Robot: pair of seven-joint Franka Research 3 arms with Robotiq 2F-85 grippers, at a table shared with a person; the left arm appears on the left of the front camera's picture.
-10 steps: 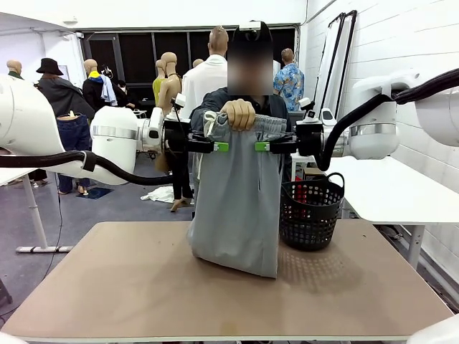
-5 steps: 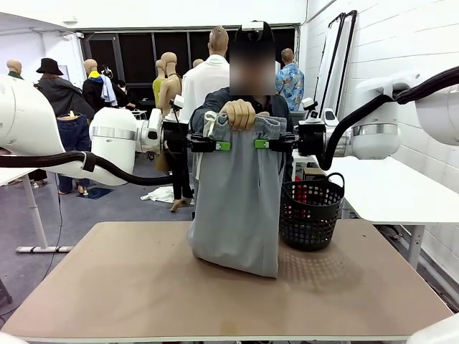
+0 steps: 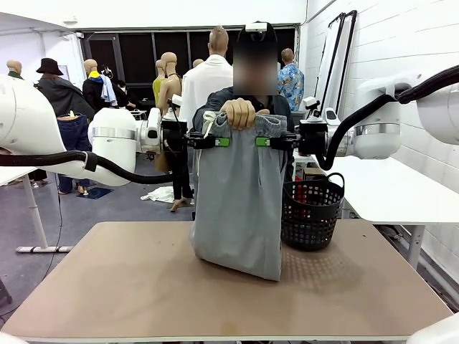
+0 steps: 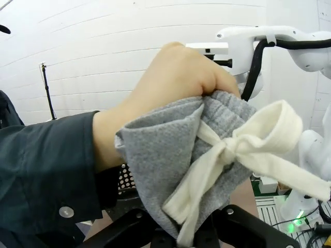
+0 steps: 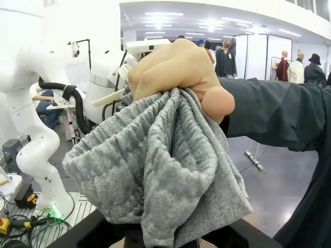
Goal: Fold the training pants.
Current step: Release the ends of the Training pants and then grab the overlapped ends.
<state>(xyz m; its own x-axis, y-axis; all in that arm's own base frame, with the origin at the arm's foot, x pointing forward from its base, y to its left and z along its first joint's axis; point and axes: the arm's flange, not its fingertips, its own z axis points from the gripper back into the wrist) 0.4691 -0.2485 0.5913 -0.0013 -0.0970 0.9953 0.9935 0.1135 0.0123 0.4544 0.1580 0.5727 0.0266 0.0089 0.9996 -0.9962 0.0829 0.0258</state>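
From the robot's side we look across the table (image 3: 143, 287) at the person. Each wrist camera sits very close behind its own pincer, facing inward at the training pants (image 3: 239, 201) waistband and the person's hand (image 3: 239, 113), which all three views share.

Left pincer (image 3: 224, 142), right pincer (image 3: 261, 142) clamped, level.
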